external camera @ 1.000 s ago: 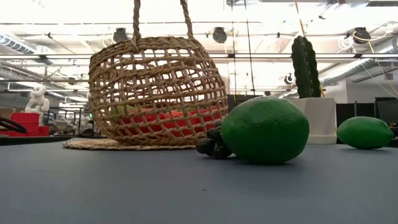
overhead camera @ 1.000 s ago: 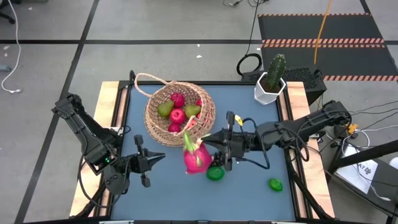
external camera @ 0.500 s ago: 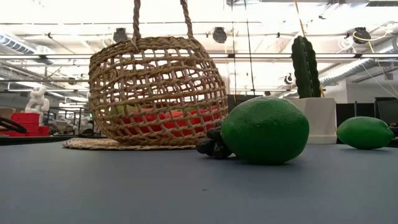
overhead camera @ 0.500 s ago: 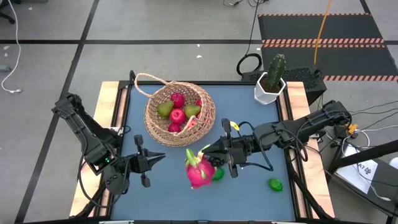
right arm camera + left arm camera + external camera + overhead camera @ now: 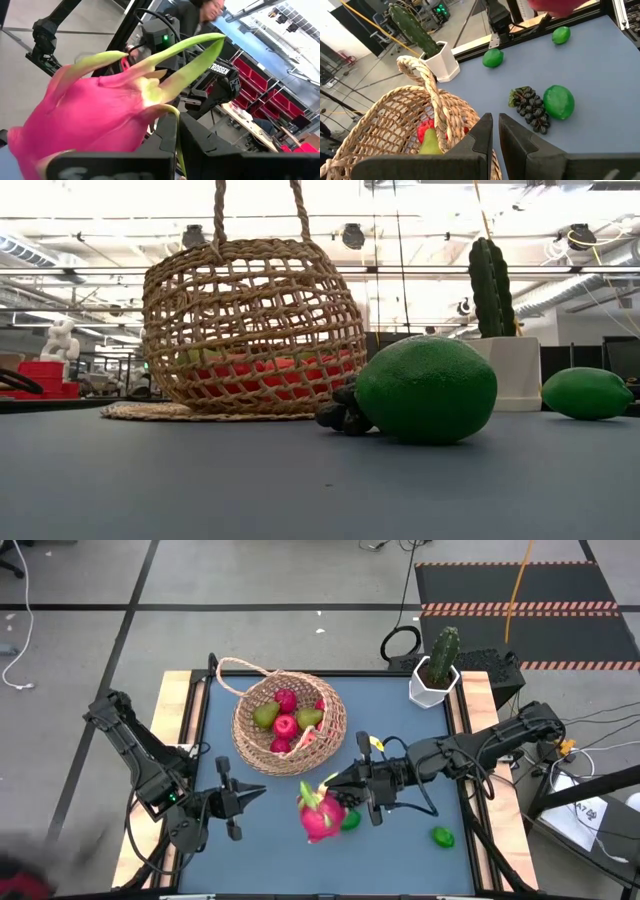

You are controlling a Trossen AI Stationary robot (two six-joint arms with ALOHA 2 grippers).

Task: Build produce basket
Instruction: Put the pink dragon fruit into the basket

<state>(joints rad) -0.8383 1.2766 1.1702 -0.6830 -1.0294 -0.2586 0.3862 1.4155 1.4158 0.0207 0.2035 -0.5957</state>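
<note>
The woven basket stands on its base at the table's far middle, with red fruits and pears inside; its loop handle arches over them. My right gripper hovers near of the basket, shut on a pink dragon fruit with green scales. A lime lies half hidden under that fruit, beside a dark grape bunch. Another lime lies near right. My left gripper waits shut at the near left, holding nothing. My right gripper pinches one thin green scale at the dragon fruit's leafy end between its two fingers. The fingers come about level from the table's right side. The fruit sticks out beyond the fingers toward the table's left, lifted clear of the table.
A cactus in a white pot stands at the far right corner. In the low view the lime and grapes lie in front of the basket. Bare blue tabletop stretches along the near edge.
My right gripper has turned at the wrist, swinging the dragon fruit away from the basket's rim toward the near edge, where it now hangs over the lime. The grip has stayed shut.
</note>
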